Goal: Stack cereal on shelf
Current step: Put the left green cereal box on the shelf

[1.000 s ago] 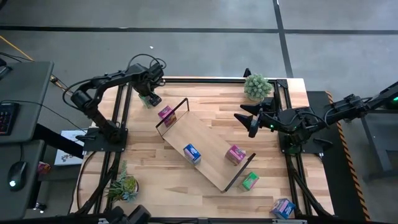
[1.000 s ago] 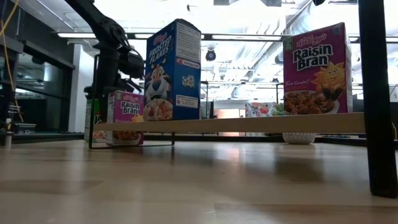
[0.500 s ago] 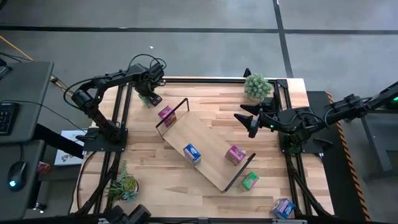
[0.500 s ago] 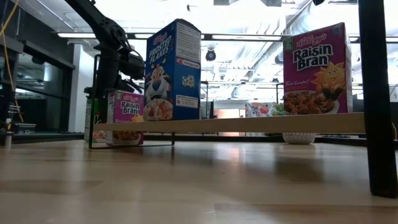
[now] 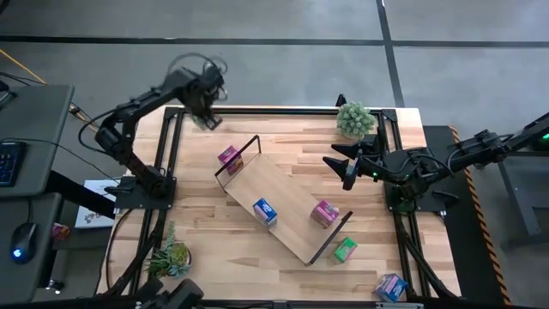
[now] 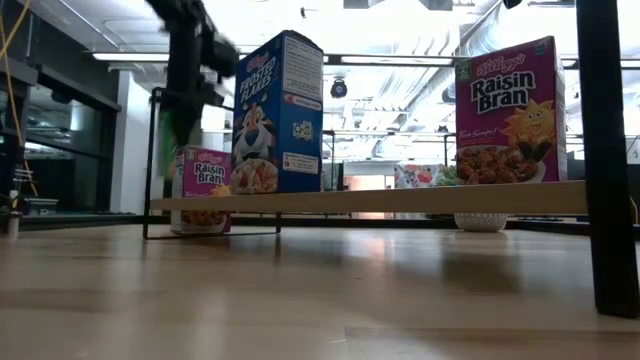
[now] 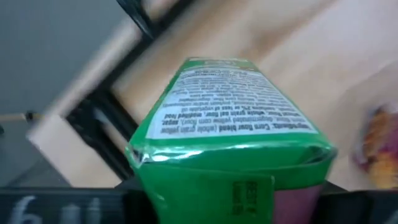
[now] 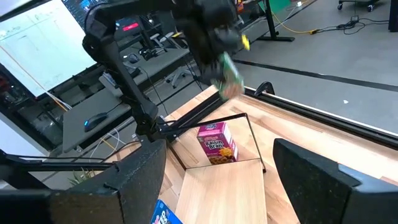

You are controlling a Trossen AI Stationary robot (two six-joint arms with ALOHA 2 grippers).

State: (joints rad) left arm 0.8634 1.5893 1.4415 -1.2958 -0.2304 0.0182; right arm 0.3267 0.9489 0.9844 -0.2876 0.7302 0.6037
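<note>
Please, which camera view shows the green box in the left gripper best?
The left wrist view: the green box fills it, its print readable. The high view, low view and right wrist view show only a green blur under the left gripper.

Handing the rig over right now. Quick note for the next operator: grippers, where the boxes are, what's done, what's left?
Left gripper: shut on a green cereal box, lifted off the table near the far left corner.
Right gripper: open, empty, waiting at the right side above the table.
Shelf: lies diagonally mid-table. On its board: blue box and pink box.
Off the board: pink box on the table by the shelf's far end frame, green box by the near end, blue box at the near right corner.
Done: two boxes placed. Left: the held green box plus three on the table.
</note>
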